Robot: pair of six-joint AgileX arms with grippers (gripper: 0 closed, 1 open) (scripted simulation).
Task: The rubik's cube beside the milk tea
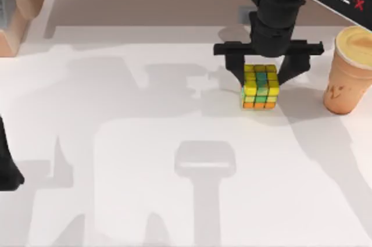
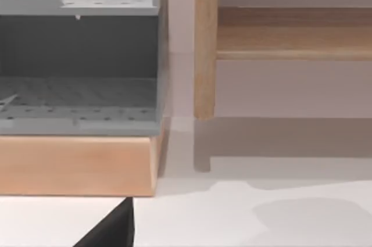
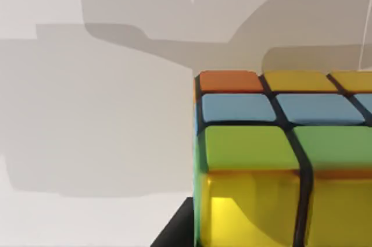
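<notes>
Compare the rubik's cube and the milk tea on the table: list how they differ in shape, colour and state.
The rubik's cube is a small box of yellow, green and orange squares; the milk tea is a taller, tapered, plain orange-tan cup with a round top. The right gripper straddles the cube, while the cup stands free to its right, nearer the table's edge. Both rest on the white table.

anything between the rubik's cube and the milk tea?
Top view: only bare table between the rubik's cube and the milk tea, besides one finger of the right claw.
</notes>
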